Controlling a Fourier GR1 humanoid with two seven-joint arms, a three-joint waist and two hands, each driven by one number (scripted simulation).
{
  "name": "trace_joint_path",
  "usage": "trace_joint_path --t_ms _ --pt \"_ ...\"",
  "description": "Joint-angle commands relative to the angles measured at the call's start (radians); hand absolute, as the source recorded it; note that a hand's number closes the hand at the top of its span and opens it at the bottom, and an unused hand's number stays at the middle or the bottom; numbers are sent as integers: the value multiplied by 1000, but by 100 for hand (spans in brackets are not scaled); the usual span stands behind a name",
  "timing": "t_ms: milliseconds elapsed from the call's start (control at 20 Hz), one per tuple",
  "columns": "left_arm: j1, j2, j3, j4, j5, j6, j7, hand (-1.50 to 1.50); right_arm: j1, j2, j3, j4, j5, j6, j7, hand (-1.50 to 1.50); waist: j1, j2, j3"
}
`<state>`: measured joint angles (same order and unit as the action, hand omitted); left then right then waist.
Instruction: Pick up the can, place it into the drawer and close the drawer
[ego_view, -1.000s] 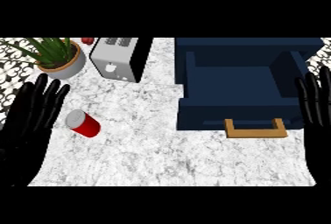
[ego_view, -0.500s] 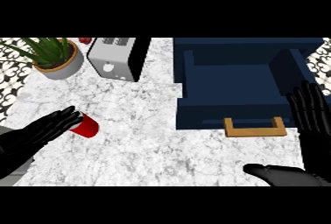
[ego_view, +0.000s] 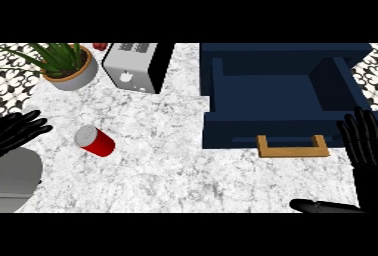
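White marbled bench (ego_view: 184, 165) seen steeply from above, with patterned tiles at its far corners. A potted plant (ego_view: 63, 65) and a toaster (ego_view: 136, 65) stand at the far left; the navy drawer (ego_view: 284, 100) stands pulled open at the right, its wooden handle (ego_view: 291, 147) facing me. The red can (ego_view: 94, 141) stands upright on the bench, well apart from the drawer and near my left robot hand (ego_view: 22, 131), whose fingers are spread and hold nothing. My right robot hand (ego_view: 362, 135) rests open by the right edge, fingers up, also empty. I judge the can light, rigid and smooth, so apt to tip or slip; I would take it across the middle of its curved wall, thumb opposite fingers, not by its ends.
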<state>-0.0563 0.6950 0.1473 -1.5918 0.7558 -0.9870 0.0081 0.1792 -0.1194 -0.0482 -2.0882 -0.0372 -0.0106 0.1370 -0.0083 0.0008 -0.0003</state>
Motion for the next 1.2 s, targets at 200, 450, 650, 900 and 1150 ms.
trace_joint_path --t_ms 200,450,650,900,1150 --pt "-120 -19 33 215 -31 -92 36 -150 147 35 7 -25 -8 61 -109 -150 -6 0 0" --pt "-112 -104 30 161 -107 -45 59 -150 104 -5 -88 -23 -70 99 -61 -150 2 -1 0" --pt "-227 -165 35 308 -244 -85 9 -150 105 1 -92 -2 -48 99 -81 -150 -7 1 0" --pt "-186 -214 60 301 -368 -119 -67 -150 75 46 -68 15 -9 80 -89 -150 2 0 0" --pt "-270 -262 60 383 -476 -84 -120 -150 66 -16 -154 24 -72 144 -75 -150 -4 1 0"
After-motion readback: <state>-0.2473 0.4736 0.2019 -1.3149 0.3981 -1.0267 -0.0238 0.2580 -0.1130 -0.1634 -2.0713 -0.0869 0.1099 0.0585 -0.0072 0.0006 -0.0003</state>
